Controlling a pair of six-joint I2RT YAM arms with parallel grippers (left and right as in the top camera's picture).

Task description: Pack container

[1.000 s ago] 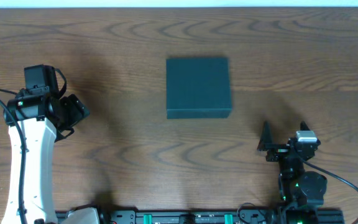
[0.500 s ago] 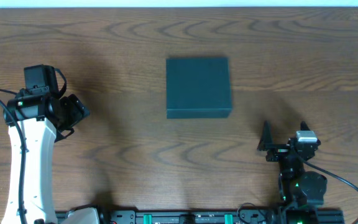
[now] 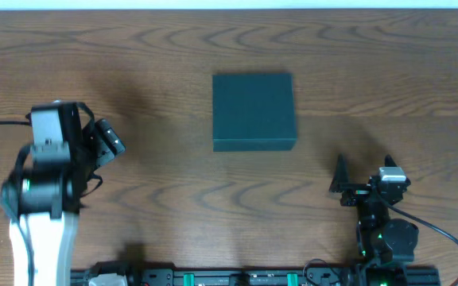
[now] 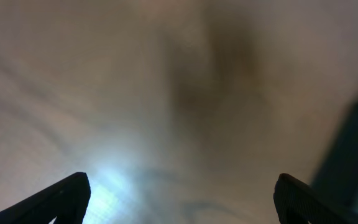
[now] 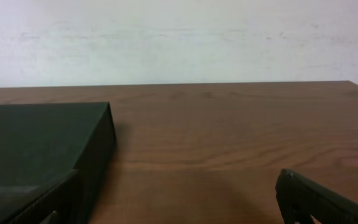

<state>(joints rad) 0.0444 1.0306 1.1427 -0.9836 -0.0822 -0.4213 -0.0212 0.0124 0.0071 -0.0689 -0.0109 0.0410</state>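
Observation:
The container [image 3: 254, 110] is a dark teal square box with its flat lid closed, at the middle of the wooden table. It shows at the left in the right wrist view [image 5: 42, 155] and as a blurred dark edge at the right in the left wrist view [image 4: 353, 155]. My left gripper [image 3: 106, 143] is open and empty, left of the container; its view is blurred, with fingertips wide apart [image 4: 179, 199]. My right gripper [image 3: 362, 175] is open and empty near the front right, below and right of the container [image 5: 179, 199].
The wooden table [image 3: 372, 63] carries only the container. A white wall [image 5: 179, 37] stands behind the table's far edge. The arms' bases and cables sit along the front edge [image 3: 253, 278].
My left arm has swung: its wrist and gripper shifted a little right and upward, turning toward the container. The right arm and the container have not moved.

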